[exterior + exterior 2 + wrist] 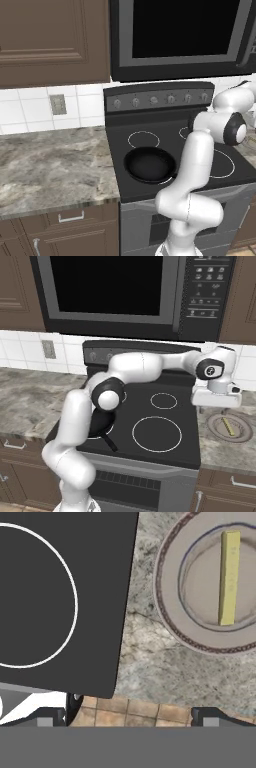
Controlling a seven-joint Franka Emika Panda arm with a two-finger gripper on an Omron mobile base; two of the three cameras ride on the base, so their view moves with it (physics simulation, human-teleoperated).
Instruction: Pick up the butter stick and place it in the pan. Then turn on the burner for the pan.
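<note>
Presently the gripper [128, 714] hangs above the counter [165, 667] just past the stove's right edge, fingers spread wide, holding nothing. The butter stick [229, 577] lies in a plate [170, 614], apart. The pan [150, 165] sits front-left on the stove [150, 453].

Open air is lying between the hand [216, 402] and the plate [216, 428] on the counter [220, 453] right of the stove [170, 448]. The butter stick [229, 427] is lying alone inside the plate's raised rim, nothing crowding it. The microwave [130, 296] is hanging well above, limiting height. Over the stove, the robot's own forearm is crossing toward the plate, and the pan's bowl is sitting bare.
</note>
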